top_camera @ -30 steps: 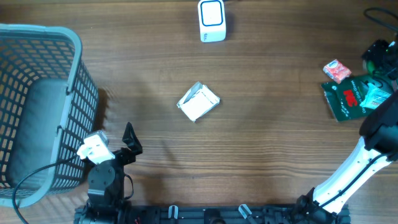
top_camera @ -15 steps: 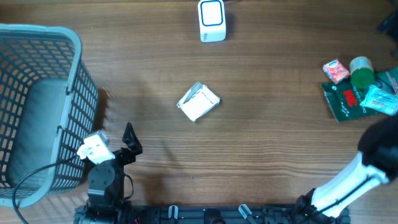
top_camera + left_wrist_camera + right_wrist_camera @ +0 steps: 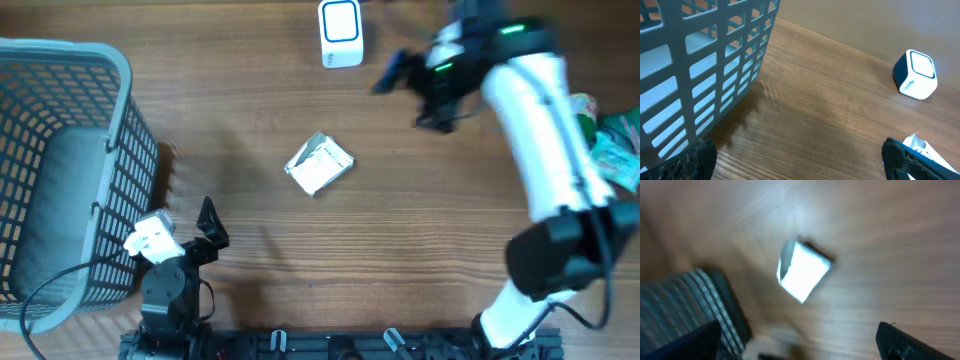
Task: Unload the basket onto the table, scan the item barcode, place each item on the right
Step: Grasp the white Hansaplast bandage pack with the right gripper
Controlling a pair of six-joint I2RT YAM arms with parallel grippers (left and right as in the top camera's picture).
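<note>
White packet (image 3: 319, 163) is lying on bench (image 3: 420, 250) btwn R tool (image 3: 408, 97) and L tool (image 3: 800, 167), touching neither. Both tools' jaws are gaping wide, empty. Pkt print is unreadable.

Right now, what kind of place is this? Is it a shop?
Probably a pretend shop checkout set up on a wooden table. There's a grey shopping basket, what looks like a white barcode scanner, and a white packet lying in the middle.

grey lattice basket (image 3: 135, 170), white item (image 3: 319, 164), wood-grain tbl (image 3: 430, 220)
</note>
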